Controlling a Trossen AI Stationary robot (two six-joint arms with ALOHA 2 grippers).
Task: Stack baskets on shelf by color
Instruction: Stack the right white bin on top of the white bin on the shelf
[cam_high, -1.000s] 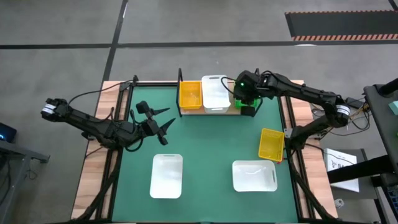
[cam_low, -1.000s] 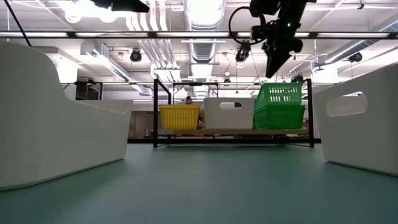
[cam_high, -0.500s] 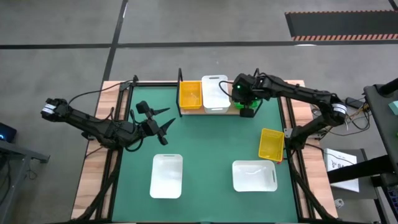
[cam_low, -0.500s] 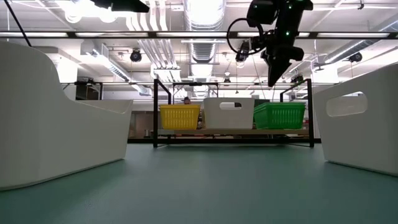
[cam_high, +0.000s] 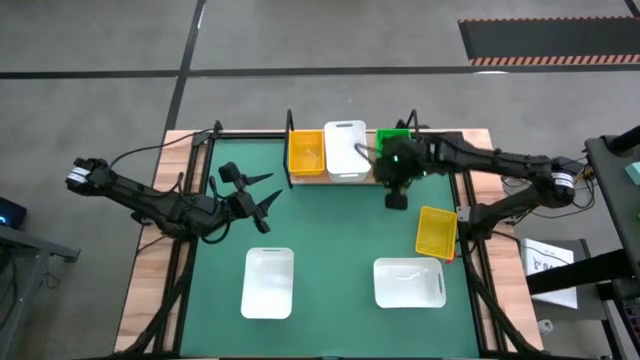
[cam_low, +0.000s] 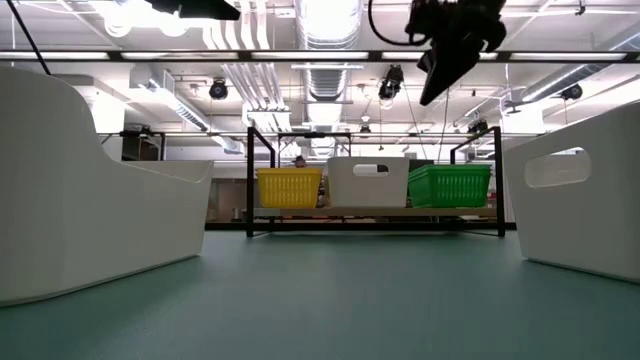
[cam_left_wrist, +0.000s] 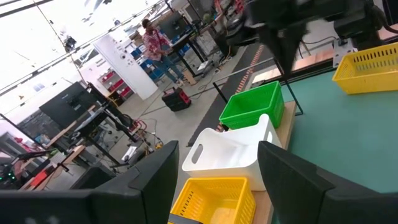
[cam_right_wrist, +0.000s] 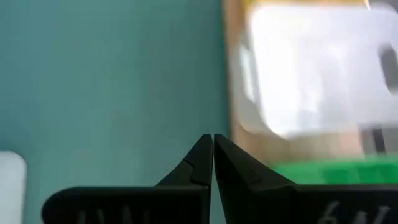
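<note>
Right gripper: fingers pinched together, empty, hanging above the mat just near of the shelf. Green basket at shelf's right end. Left gripper: spread wide, waiting at left. Likely next: fetch loose yellow basket.

Shelf held yellow basket, white basket, green basket side by side. Loose yellow basket and two white baskets lay on mat.
</note>
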